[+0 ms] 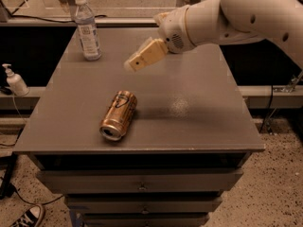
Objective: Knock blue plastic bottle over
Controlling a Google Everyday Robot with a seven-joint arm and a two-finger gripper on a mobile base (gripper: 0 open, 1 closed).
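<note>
A: So, where's the clear bluish plastic water bottle [87,30]?
B: Upright near the back-left corner of the grey bench [203,108].
A: And the tan two-finger gripper [133,65]?
B: Above the back-middle, apart from the bottle, empty; jaws seemingly open, though the angle is poor.
A: Anything else?
B: A copper metal can [118,115] lying near the front-left edge.

The claw [136,63] hangs above the counter [203,117]. Only bare surface lies between its tip and the upright blue plastic bottle [87,30] beyond it. A toppled can [118,115] lies nearer the front edge, off that line.
</note>
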